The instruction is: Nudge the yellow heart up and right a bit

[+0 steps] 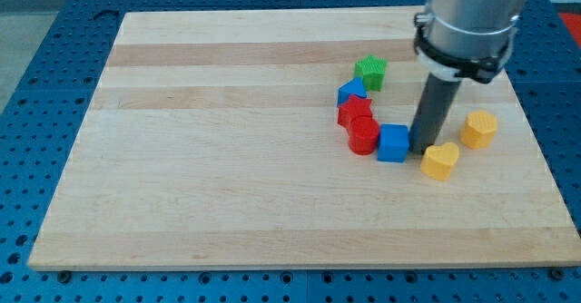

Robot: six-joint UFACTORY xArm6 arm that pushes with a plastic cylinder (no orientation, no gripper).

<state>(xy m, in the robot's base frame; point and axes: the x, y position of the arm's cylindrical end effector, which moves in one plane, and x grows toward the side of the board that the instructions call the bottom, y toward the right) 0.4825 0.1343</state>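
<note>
The yellow heart [440,161] lies on the wooden board [227,158] at the view's right. My tip [421,149] rests on the board just left of and slightly above the heart, touching or nearly touching it, with the blue cube [393,143] right on its other side. The rod rises from the tip to the grey arm body at the view's top right.
A yellow hexagon [478,129] lies up and right of the heart. A red cylinder [363,135] and another red block [354,112] stand left of the blue cube. A small blue block [350,92] and a green star [370,71] lie above them.
</note>
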